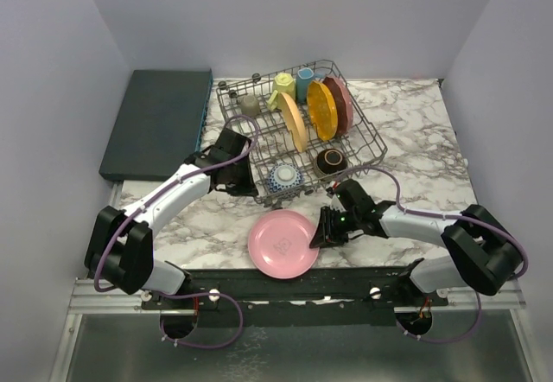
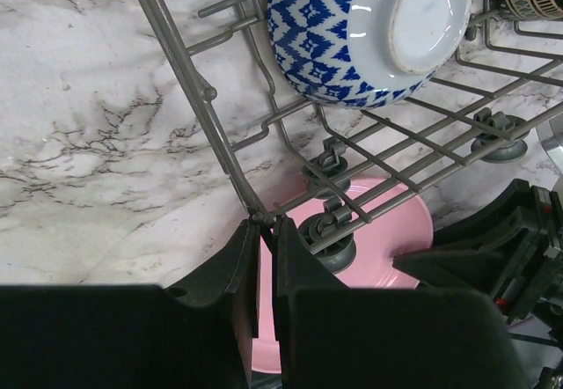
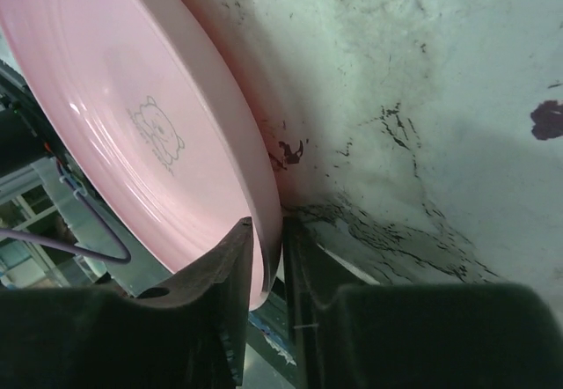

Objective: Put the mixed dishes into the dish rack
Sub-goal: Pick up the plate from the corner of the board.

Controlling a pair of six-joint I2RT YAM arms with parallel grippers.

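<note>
Both tools are clamped: the left tool (image 2: 266, 231) on the dish rack's (image 2: 179, 55) seven-o'clock corner, likely steadying it, the right tool (image 3: 269, 227) on the three-o'clock rim of the pink plate (image 1: 278, 244), at the rack's six o'clock.

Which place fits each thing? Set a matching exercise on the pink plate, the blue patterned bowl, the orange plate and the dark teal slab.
1 round pink plate
2 small blue-and-white patterned bowl
3 round orange plate
4 flat dark teal slab

a on edge between tines of the grey wire dish rack
b on the marble table, rim between the fingers of the right gripper
c outside the rack, beside it
d in the rack's near row

Pairs: 1-b, 2-d, 3-a, 4-c
</note>
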